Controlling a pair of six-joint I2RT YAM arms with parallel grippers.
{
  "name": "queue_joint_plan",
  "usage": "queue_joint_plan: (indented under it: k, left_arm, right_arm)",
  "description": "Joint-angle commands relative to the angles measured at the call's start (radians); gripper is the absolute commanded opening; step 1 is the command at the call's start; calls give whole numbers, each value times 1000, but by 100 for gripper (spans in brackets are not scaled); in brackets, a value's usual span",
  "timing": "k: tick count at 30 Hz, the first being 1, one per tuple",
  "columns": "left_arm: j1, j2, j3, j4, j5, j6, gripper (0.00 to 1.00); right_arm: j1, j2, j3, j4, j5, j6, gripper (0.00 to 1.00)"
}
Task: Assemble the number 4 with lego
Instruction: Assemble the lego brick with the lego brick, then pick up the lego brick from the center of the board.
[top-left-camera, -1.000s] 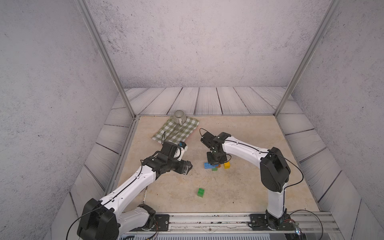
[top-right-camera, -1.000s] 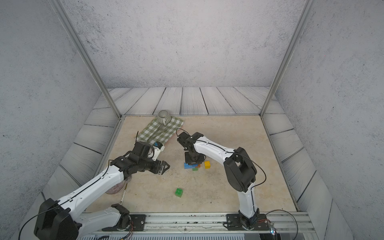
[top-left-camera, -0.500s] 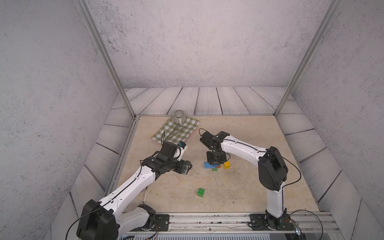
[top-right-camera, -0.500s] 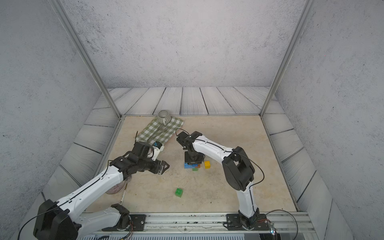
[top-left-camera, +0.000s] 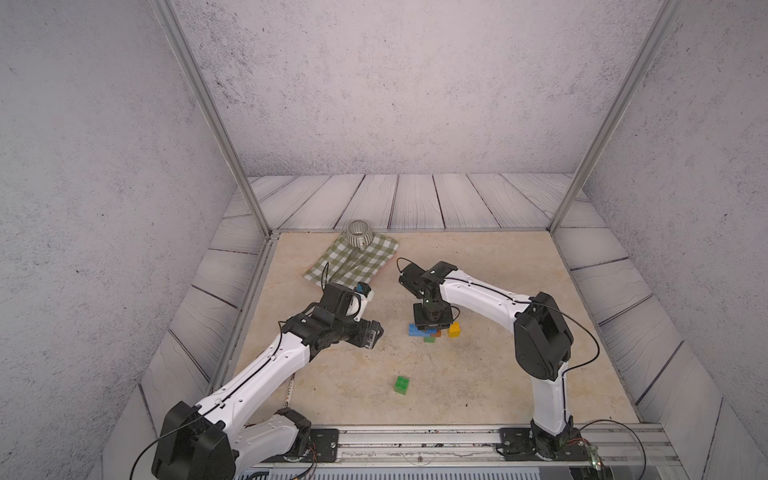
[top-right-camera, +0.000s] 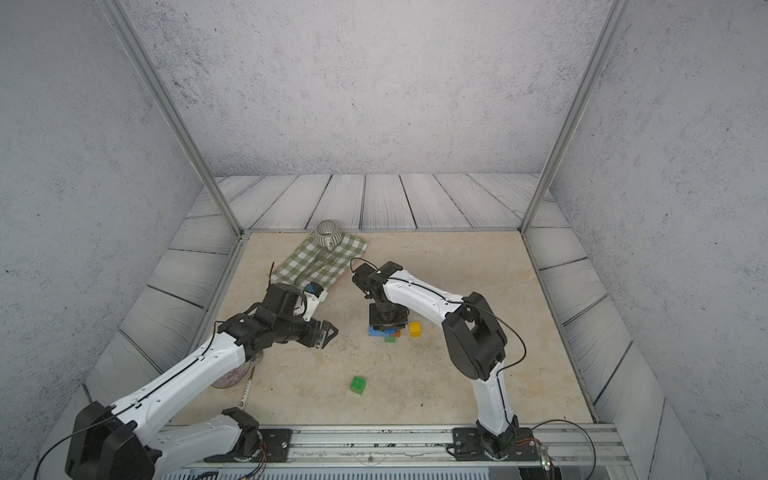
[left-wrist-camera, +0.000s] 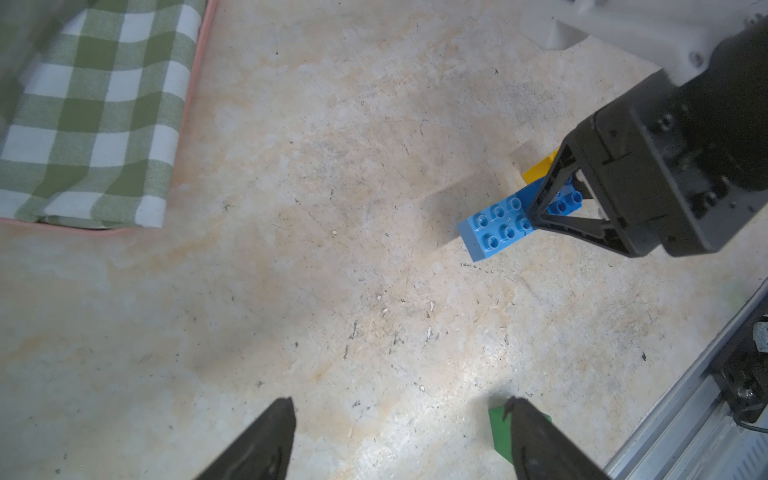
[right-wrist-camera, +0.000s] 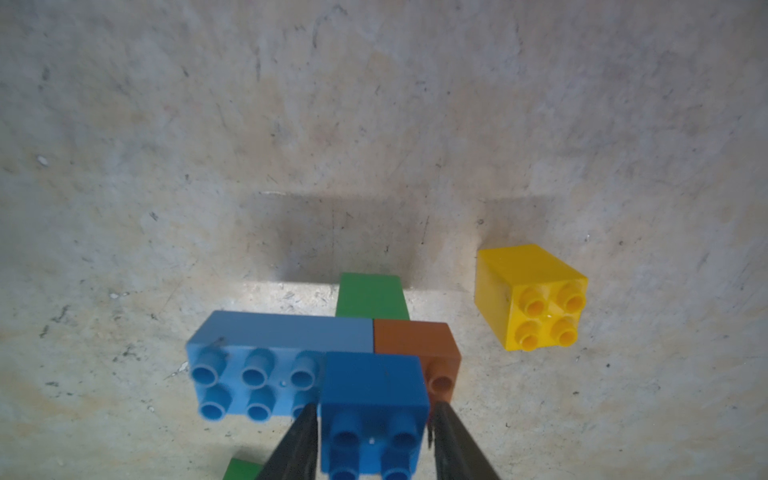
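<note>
Black left gripper (left-wrist-camera: 399, 405): jaws spread, nothing between them, hanging over bare table. Keep it parked clear of the build.

Loose green brick (top-left-camera: 401, 384): alone near the front rail, well apart from the rest, not yet joined.

Figure (top-left-camera: 428, 332), part-built, mid-table: light blue brick (right-wrist-camera: 266, 357) and orange-brown brick (right-wrist-camera: 415, 340) end to end, a green brick (right-wrist-camera: 371, 297) under their seam, and a dark blue brick (right-wrist-camera: 374, 386) stacked over that seam.

Right gripper (right-wrist-camera: 374, 415): pointing straight down over the dark blue brick. Its fingers flank the brick and seem just off its sides, so it looks let go rather than clamped. Check the brick sits flush, then lift straight up without twisting.

Yellow brick (right-wrist-camera: 532, 299): studs up, slightly askew, near the orange-brown end but not touching. Probably your next pick.

Table (top-left-camera: 498, 270): mottled beige, scuffed, flat. A checked cloth (top-left-camera: 353, 266) carrying a cup (top-left-camera: 359, 235) lies at the far left.

Room: grey textured walls, pale plank surround, metal posts.
</note>
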Motion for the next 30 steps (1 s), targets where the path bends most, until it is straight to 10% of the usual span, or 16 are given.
queue_joint_plan:
  k: [1,30]
  left_arm:
    - [8,-19,-12,-8,-11,-8,83]
    - [9,-10,-17,23,73,-14,84]
  right_arm:
    - [-1,-4,40,-39,32,12,48]
    - [-187,-144,-188,73,-58,-264,62]
